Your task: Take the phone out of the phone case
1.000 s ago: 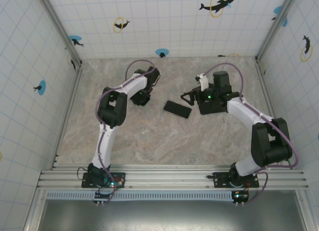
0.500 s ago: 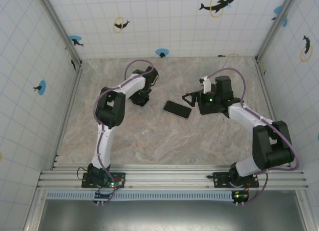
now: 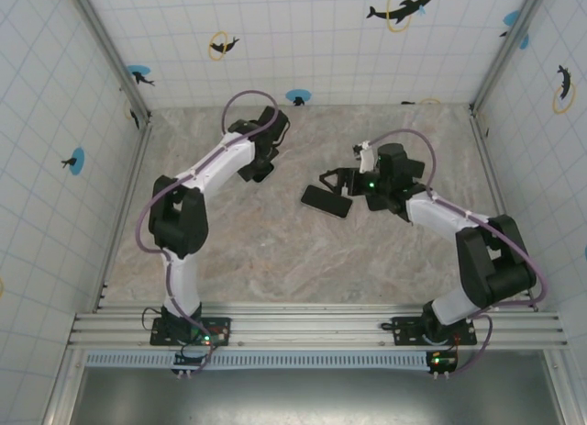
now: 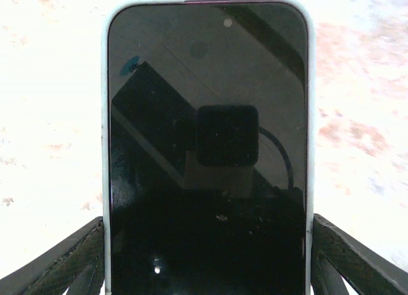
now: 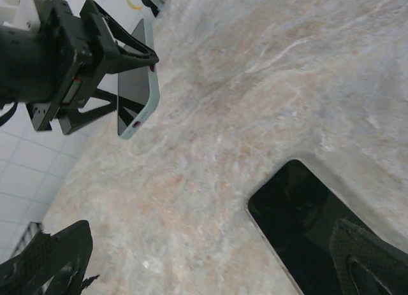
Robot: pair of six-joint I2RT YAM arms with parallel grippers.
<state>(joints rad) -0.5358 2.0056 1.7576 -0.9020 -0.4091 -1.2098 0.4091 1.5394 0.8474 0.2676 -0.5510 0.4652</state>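
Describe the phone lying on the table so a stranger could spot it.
On the marbled table, look at the middle. The black phone lies flat there beside the right gripper. It is loose, while the pale-rimmed phone is held by the left gripper.

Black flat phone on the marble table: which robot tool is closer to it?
Right. The right tool hovers open at the edge of the black flat phone; the left tool is farther off, gripping a pale blue cased phone.
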